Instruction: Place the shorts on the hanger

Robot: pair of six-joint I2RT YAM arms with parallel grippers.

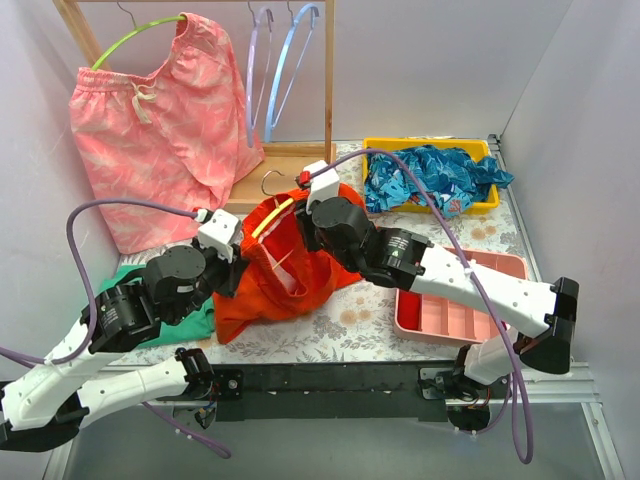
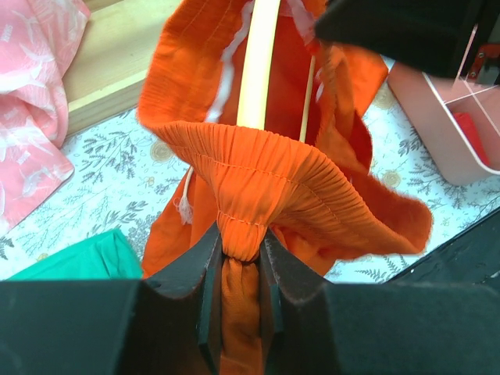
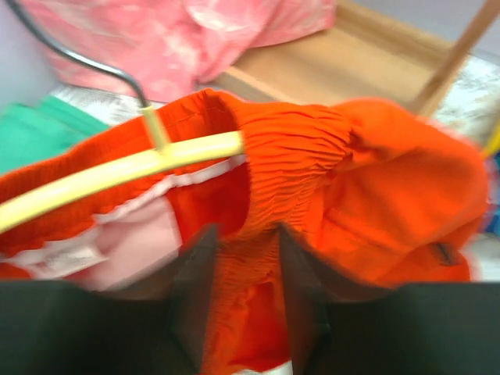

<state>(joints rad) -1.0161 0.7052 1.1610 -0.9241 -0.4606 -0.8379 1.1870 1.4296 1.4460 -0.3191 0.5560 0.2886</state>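
Observation:
The red-orange shorts (image 1: 290,270) hang bunched between both grippers above the middle of the table. The yellow hanger (image 1: 270,220) sits inside the waistband, and its metal hook (image 1: 268,180) sticks out at the back. My left gripper (image 1: 238,265) is shut on the gathered waistband (image 2: 242,234), with the hanger (image 2: 258,62) just beyond it inside the shorts (image 2: 312,195). My right gripper (image 1: 310,225) holds the far side of the waistband (image 3: 266,195) between its fingers. That view is blurred. The hanger (image 3: 117,168) enters the waistband to the left of it.
Pink patterned shorts (image 1: 150,130) hang on a green hanger (image 1: 130,40) on the wooden rack (image 1: 270,165) at back left, beside pale blue hangers (image 1: 280,60). A yellow bin (image 1: 430,146) holds blue cloth (image 1: 430,175). A pink tray (image 1: 500,262) is on the right and a green cloth (image 1: 200,320) on the left.

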